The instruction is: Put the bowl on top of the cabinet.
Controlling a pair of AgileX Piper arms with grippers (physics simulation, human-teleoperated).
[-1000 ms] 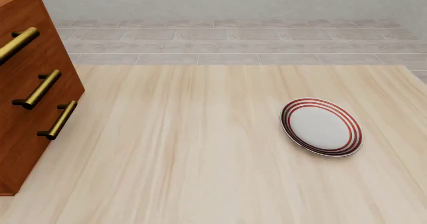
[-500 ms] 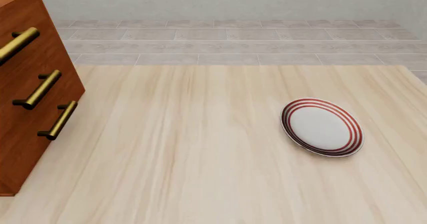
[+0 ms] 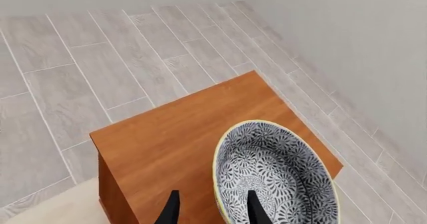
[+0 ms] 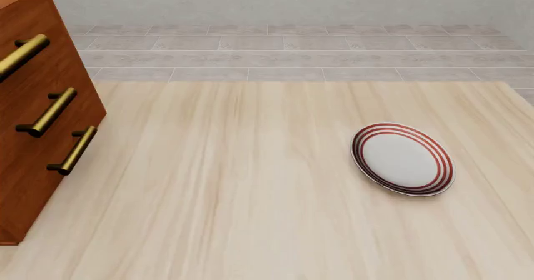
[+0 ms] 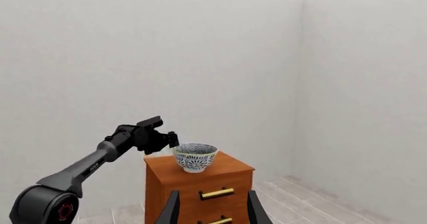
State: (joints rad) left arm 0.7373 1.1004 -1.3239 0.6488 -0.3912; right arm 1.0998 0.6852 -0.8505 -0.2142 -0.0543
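Jaws open around bowl (image 3: 273, 176) rim (front view lacks it).

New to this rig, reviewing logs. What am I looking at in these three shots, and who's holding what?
These are simulator renders of two robot arms at a table. The front view looks down from a fixed camera at the table, where a red-ringed plate lies, with the cabinet at the left; neither arm shows there. The other two pictures come from cameras mounted just behind each gripper. In the left wrist view, the left gripper straddles the rim of the bowl over the cabinet top. The right wrist view looks across at that: the left gripper is open around the rim, and the bowl rests on the cabinet top. The right gripper is open and empty.
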